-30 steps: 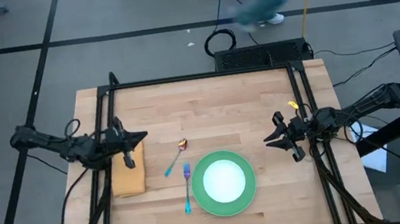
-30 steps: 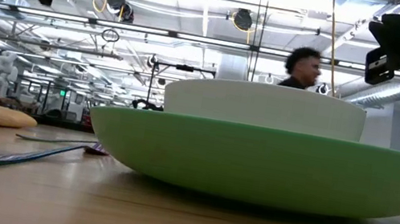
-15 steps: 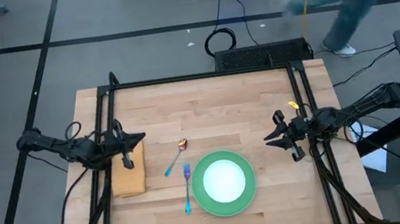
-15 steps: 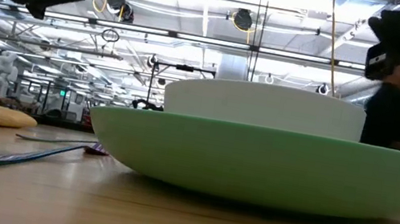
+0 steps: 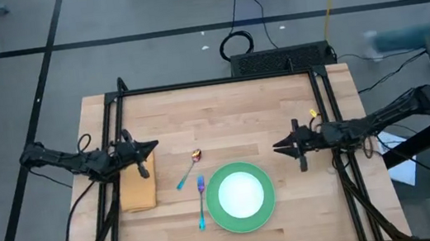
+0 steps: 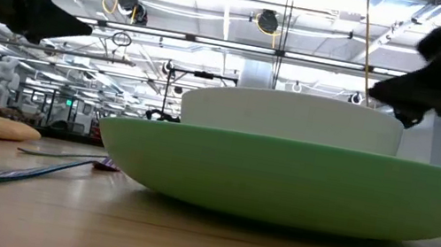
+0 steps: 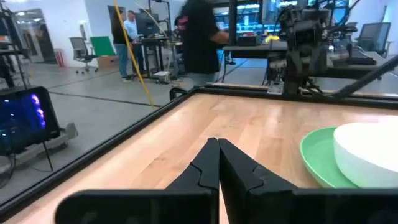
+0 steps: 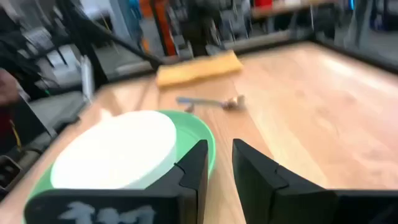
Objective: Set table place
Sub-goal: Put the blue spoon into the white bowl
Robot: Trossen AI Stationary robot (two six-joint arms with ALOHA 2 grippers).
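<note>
From above, my white bowl sits in the green plate, lower centre of the table; fork, spoon and cloth lie to its left. My left gripper hovers pinched together over the cloth, empty. My right gripper, mid-right, shows a narrow gap in its wrist view, empty.

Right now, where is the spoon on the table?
In the high view the spoon lies left of centre on the table, just up-left of the green plate, beside the fork and right of the tan cloth.
</note>
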